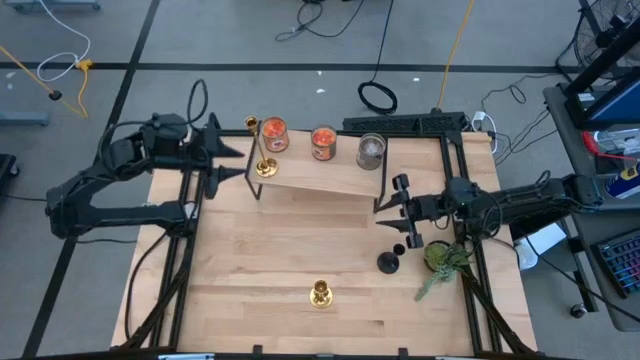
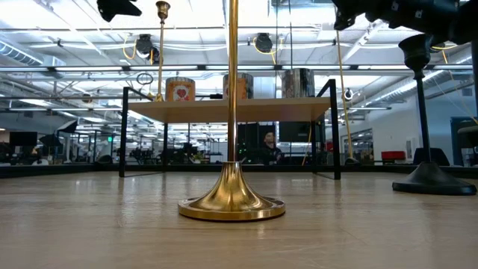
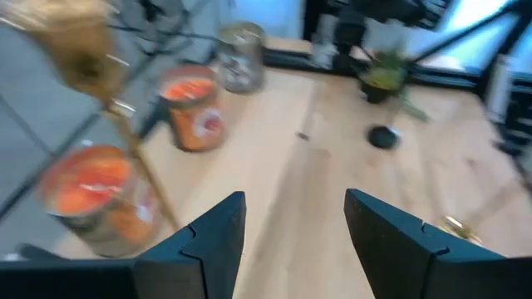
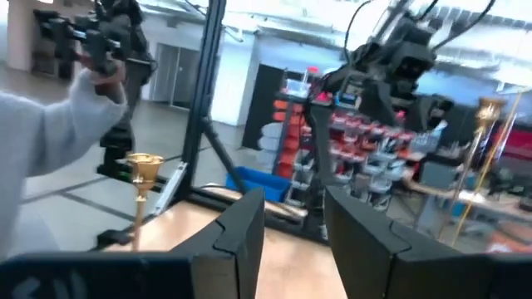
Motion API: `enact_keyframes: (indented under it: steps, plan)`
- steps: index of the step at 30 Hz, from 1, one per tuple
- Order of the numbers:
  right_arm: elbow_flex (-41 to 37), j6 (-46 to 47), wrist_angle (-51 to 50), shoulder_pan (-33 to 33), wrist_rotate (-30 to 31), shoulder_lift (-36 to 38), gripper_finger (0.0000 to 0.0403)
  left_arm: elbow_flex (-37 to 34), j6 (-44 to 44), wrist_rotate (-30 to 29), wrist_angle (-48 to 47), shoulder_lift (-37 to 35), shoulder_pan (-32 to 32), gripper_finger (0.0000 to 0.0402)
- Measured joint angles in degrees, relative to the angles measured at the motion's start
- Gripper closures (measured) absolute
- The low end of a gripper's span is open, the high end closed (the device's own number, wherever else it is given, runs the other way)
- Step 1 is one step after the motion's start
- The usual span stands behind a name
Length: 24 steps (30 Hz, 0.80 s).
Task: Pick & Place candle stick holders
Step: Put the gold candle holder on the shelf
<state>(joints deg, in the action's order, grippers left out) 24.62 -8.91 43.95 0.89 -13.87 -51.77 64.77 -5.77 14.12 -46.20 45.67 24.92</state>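
Here, left gripper open beside shelf.

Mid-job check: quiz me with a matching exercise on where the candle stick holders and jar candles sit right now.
Things:
1. black holder
2. brass holders
3. grey jar candle
4. orange jar candles

Places:
A. right end of the shelf
B. split: one at the shelf's left end, one on the table near its front edge
C. on the table beside the potted plant
D. side by side on the shelf

Pairs: 1-C, 2-B, 3-A, 4-D.

The left gripper and right gripper are open and empty, one at each end of the shelf.
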Motion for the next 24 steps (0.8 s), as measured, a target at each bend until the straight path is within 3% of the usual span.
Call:
enact_keyframes:
  steps: [8, 13, 17, 24]
  plan:
    - [0.0, 5.19, -6.71, -0.02, -5.54, -0.57, 0.0282, -1.42, -0.31, 11.86, -3.84, 0.81, -8.79, 0.0188]
    - [0.0, 3.75, -10.91, 0.0, -13.7, -0.55, 0.0282, -3.84, -1.85, 9.78, -3.57, 2.47, -14.4, 0.0188]
    - [0.0, 3.43, -14.95, -0.07, -14.78, -0.55, 0.0281, -6.38, -1.98, 9.3, -0.41, 4.42, -17.74, 0.0188]
    - [0.0, 1.19, -15.8, 0.0, -14.95, -0.55, 0.0266, -11.63, -2.69, 9.31, 14.77, 8.93, -22.36, 0.0188]
